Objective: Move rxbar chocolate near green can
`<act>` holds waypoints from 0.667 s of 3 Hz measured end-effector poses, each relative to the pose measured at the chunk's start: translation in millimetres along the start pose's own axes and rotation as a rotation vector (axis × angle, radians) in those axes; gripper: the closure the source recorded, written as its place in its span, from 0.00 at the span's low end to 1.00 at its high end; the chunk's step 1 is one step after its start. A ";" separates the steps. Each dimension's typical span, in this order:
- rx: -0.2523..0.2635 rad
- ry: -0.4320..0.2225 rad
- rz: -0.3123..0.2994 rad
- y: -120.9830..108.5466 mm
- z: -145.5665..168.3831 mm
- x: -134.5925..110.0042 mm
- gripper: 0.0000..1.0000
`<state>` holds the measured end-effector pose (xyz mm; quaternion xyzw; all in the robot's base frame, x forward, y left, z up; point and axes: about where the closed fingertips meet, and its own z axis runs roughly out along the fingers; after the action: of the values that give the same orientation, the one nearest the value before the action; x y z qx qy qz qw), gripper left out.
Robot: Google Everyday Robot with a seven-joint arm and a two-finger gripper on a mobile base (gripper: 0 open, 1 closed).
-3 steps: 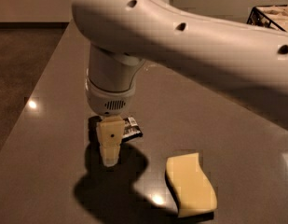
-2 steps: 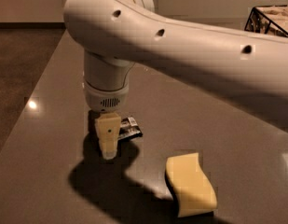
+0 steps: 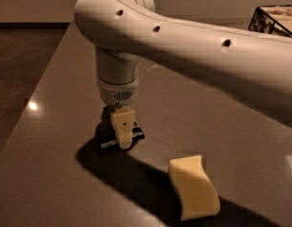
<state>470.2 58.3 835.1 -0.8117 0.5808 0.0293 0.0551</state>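
Note:
The rxbar chocolate [image 3: 107, 140], a flat black wrapper with white print, lies on the dark grey table [image 3: 51, 183] left of centre. My gripper [image 3: 123, 135] points straight down from the white arm [image 3: 193, 46] and sits right over the middle of the bar, at or just above its surface. The bar's ends show on both sides of the gripper. The green can is not in view; the arm covers much of the far table.
A pale yellow wavy sponge [image 3: 193, 188] stands on the table to the front right of the bar. A black wire basket [image 3: 275, 20] sits at the far right corner. The table's left edge runs along a dark carpeted floor [image 3: 18, 70].
My gripper has moved a little right and away from the camera, from the bar's left end to over its middle. The arm has swung along with it. The sponge has not moved.

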 end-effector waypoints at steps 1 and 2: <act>-0.040 0.023 -0.020 11.3 4.0 15.6 0.41; -0.041 0.022 -0.019 11.6 -1.0 16.4 0.64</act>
<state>464.6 39.0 833.7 -0.8184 0.5729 0.0317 0.0323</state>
